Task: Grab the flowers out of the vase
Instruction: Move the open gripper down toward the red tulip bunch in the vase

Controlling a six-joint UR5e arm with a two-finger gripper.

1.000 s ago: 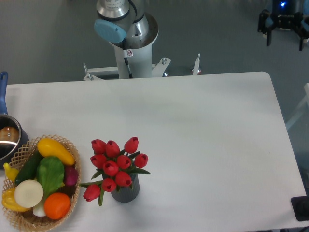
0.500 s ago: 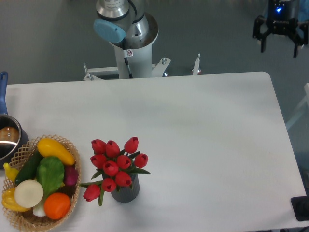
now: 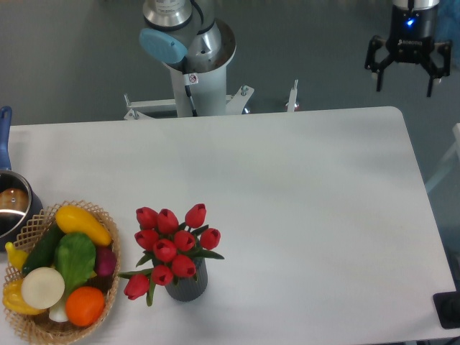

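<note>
Flowers (image 3: 171, 248), glossy red buds, stand in the ribbed grey vase (image 3: 188, 284); gripper (image 3: 407, 80) spread wide, well apart beyond the counter's (image 3: 302, 194) far corner.

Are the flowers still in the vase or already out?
In. The flowers stand upright in the vase; the open gripper is far off, past the table's far right corner.

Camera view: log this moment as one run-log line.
gripper: open, empty, beyond table's far right corner | flowers: in vase, untouched | phase: pre-grasp
</note>
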